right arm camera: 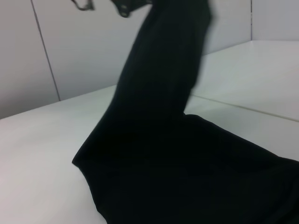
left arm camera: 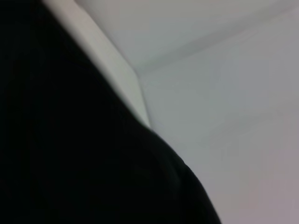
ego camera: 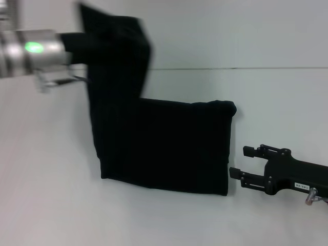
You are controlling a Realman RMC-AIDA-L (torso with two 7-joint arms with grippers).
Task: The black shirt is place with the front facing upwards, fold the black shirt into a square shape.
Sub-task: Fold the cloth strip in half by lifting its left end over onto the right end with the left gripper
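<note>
The black shirt [ego camera: 164, 148] lies partly folded on the white table [ego camera: 51, 195], as a dark rectangle. Its left end is lifted off the table and hangs as a tall strip [ego camera: 115, 56]. My left gripper [ego camera: 77, 43] holds that raised end at the upper left, and the cloth drapes down from it. My right gripper [ego camera: 242, 162] hovers open just right of the shirt's right edge, holding nothing. The right wrist view shows the shirt [right arm camera: 163, 140] rising from the table towards the left gripper. In the left wrist view, black cloth [left arm camera: 70, 140] fills most of the picture.
The white table runs back to a pale wall [ego camera: 230, 31], with a seam line [ego camera: 236, 68] across the table top. Bare table shows in front of and to the left of the shirt.
</note>
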